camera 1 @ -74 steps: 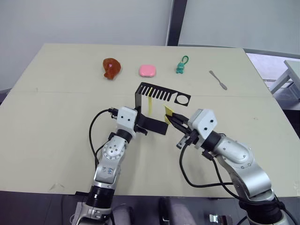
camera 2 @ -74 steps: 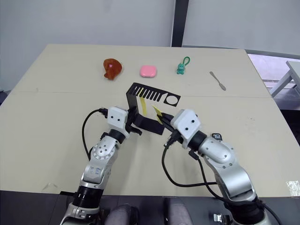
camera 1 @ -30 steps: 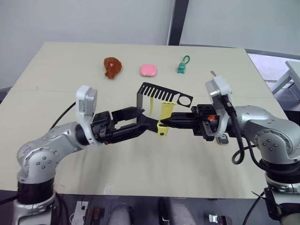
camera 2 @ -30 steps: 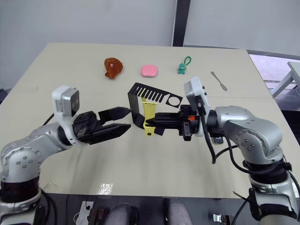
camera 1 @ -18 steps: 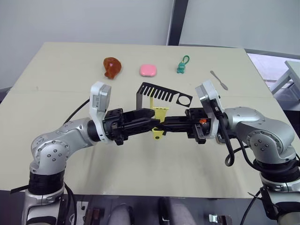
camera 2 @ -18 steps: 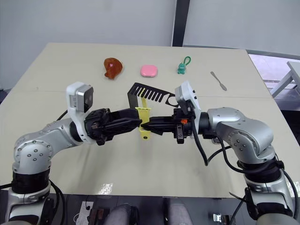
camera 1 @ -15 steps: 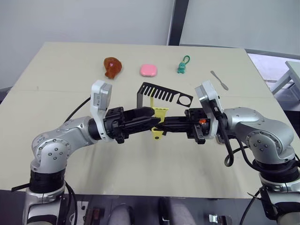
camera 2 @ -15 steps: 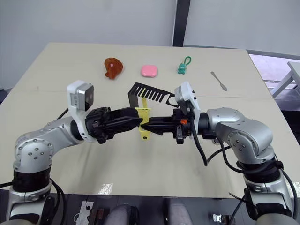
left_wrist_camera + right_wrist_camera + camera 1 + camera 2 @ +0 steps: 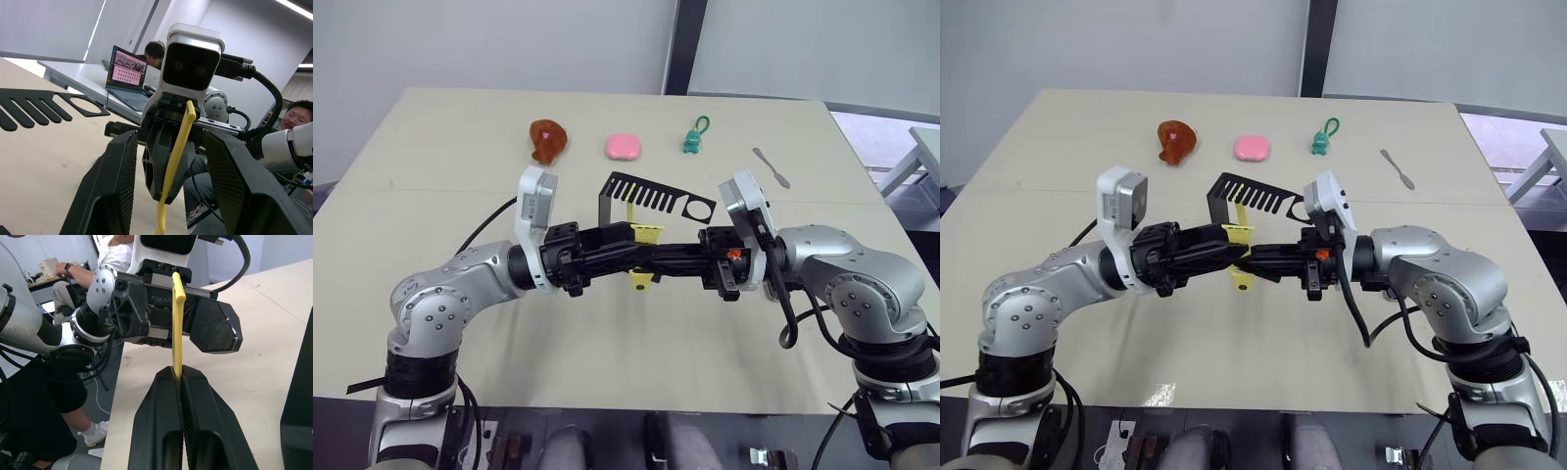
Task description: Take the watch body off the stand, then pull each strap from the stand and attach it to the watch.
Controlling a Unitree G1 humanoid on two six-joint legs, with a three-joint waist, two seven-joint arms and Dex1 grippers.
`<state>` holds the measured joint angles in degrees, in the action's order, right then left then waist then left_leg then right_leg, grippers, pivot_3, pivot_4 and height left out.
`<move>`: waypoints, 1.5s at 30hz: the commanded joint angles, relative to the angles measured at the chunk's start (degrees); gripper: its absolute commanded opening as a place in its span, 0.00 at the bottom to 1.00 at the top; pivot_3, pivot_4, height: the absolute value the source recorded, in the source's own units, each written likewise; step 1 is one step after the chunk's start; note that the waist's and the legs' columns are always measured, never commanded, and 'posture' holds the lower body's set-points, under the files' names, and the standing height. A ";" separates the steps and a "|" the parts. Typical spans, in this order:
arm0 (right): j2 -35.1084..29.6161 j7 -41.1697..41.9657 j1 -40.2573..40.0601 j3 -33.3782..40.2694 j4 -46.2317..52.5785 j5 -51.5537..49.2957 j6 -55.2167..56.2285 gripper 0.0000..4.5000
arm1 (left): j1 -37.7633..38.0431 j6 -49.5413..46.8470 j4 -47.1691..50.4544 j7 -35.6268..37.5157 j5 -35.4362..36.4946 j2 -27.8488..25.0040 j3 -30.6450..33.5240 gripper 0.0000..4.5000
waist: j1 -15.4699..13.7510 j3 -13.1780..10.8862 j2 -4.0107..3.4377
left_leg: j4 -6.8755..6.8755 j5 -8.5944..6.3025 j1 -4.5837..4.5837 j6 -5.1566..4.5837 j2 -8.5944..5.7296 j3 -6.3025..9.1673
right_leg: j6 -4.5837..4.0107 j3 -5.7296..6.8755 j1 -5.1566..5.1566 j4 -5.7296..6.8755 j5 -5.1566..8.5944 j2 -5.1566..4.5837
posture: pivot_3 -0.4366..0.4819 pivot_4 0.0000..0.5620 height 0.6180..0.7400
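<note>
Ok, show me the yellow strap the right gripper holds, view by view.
Left eye view: yellow strap between the meeting grippers, before the stand.
Right eye view: strap at picture centre.
Left wrist view: strap standing between the left fingers.
Right wrist view: strap rising from the shut right gripper.
Shared landmark: the stand's comb-slotted arm.

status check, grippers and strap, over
Right gripper shut on yellow strap, held above the table. Left gripper open, jaws either side of the strap. Stand just behind; nothing blocking.
</note>
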<state>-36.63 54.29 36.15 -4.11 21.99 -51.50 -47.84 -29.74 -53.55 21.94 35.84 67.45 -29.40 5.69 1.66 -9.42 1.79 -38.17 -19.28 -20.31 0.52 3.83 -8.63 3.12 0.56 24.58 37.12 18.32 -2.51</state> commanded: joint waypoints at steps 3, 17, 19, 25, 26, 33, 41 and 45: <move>-0.06 -0.77 -0.10 1.59 1.65 -0.43 -0.29 0.00 | -0.81 0.93 0.99 0.60 -0.07 -0.01 0.49 0.22 | 0.01 0.00 0.00 | 0.00 0.00 0.00 0.00 0.00 0.00 | 0.00 0.00 0.00 0.00 0.00 0.00 | 0.48 0.27 1.00; -0.24 -0.81 0.10 2.35 0.73 -0.47 -1.03 0.00 | 0.91 1.03 1.29 2.26 -0.99 -0.92 0.63 0.22 | 0.00 0.00 0.00 | 0.01 0.00 0.00 0.00 0.00 0.00 | 0.00 0.00 0.00 0.00 0.00 0.00 | 0.48 0.27 1.00; -0.20 -0.92 0.21 2.47 0.60 -0.57 -1.16 0.00 | 1.05 1.11 1.28 2.33 -1.17 -0.91 0.64 0.22 | 0.00 0.00 0.00 | 0.01 0.00 0.00 0.00 0.00 0.00 | 0.00 0.00 0.00 -0.01 0.00 0.00 | 0.48 0.27 1.00; -0.29 -0.88 0.27 2.56 0.76 -0.66 -1.42 0.00 | 1.03 1.45 1.10 2.34 -1.59 -0.36 0.67 0.22 | 0.00 0.00 0.00 | 0.01 0.00 0.00 0.00 0.00 0.00 | 0.00 0.00 0.00 -0.01 0.00 0.00 | 0.48 0.27 1.00; -0.26 -0.95 0.31 2.61 0.77 -0.74 -1.52 0.00 | 1.02 1.46 1.07 2.36 -1.60 -0.32 0.65 0.22 | 0.00 0.00 0.00 | 0.01 0.00 0.00 0.00 0.00 0.00 | 0.00 0.00 0.00 -0.01 0.00 0.00 | 0.48 0.27 1.00; 0.14 -1.60 0.65 2.85 0.96 -0.96 -1.99 0.00 | 0.77 2.06 0.77 2.77 -2.22 0.02 0.24 0.04 | 0.01 0.00 0.00 | 0.01 0.00 0.00 0.00 0.00 0.01 | 0.00 0.00 0.00 -0.01 0.00 0.00 | 0.48 0.27 1.00; 0.37 -2.74 0.81 3.37 1.32 -1.38 -2.32 0.00 | 1.05 1.71 0.21 4.48 -1.69 0.21 -0.11 0.02 | 0.01 0.00 0.00 | 0.01 0.00 -0.01 0.00 0.00 0.01 | 0.00 0.00 0.00 -0.02 0.00 0.00 | 0.48 0.27 1.00; 0.18 -3.26 0.56 3.71 1.82 -1.78 -2.37 0.00 | 1.38 2.13 -0.07 5.34 -2.30 0.41 -0.28 0.02 | 0.01 0.00 0.00 | 0.01 0.00 -0.01 0.00 0.00 0.01 | 0.00 0.00 0.00 -0.02 0.00 0.00 | 0.48 0.27 1.00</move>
<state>-36.48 52.11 35.79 -3.50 22.05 -52.24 -50.43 -28.61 -52.22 21.21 39.74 64.96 -29.23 5.66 1.66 -9.42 1.79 -38.16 -19.28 -20.32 0.52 3.83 -8.63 3.12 0.56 24.59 37.10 18.32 -2.52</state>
